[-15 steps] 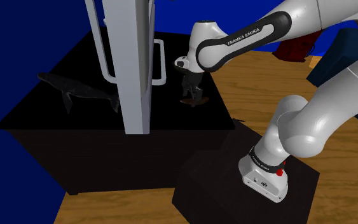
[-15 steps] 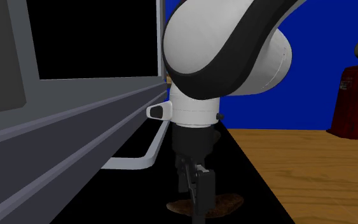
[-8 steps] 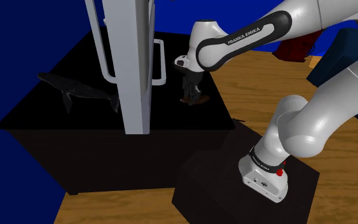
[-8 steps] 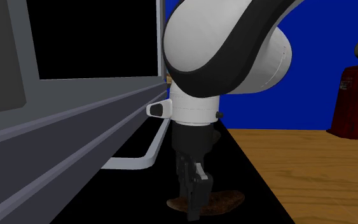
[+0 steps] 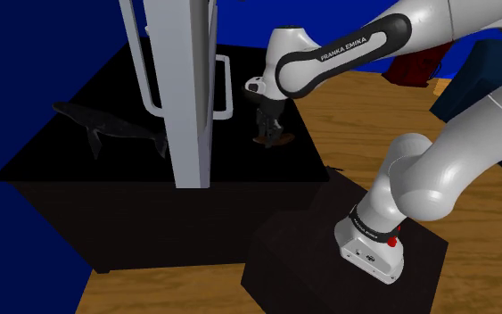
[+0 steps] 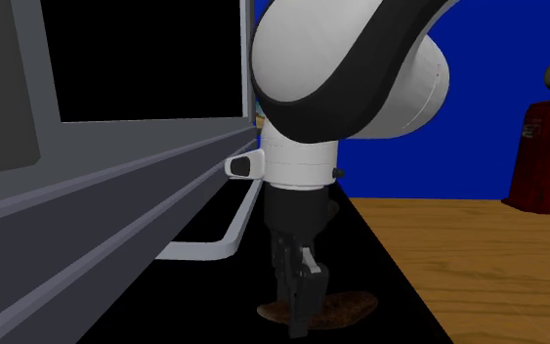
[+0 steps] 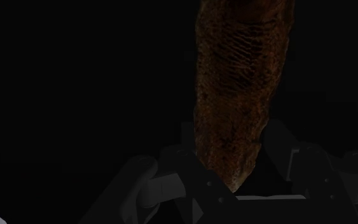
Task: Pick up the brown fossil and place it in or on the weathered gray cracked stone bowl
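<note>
The brown fossil point(image 5: 275, 138), a long ribbed rust-brown piece, hangs just above the right part of the black table top point(image 5: 79, 161) in the shoulder view. My black gripper point(image 5: 267, 132) points straight down at it and is shut on it. The second exterior view shows the gripper point(image 6: 297, 298) clasping the fossil point(image 6: 349, 309) at one end, the rest sticking out to that view's right. In the wrist view the fossil point(image 7: 238, 89) runs away from the gripper point(image 7: 231, 151), its near end pinched between the two fingers.
A tall grey-white panel with a loop handle point(image 5: 185, 89) stands close beside the gripper, on the shoulder view's left. A dark whale-shaped figure point(image 5: 106, 129) lies further left on the table. Wooden floor point(image 5: 356, 107) and a red object point(image 6: 548, 147) lie beyond.
The fingers have closed from wide open onto the fossil. The fossil has since risen slightly off the table with the gripper.
</note>
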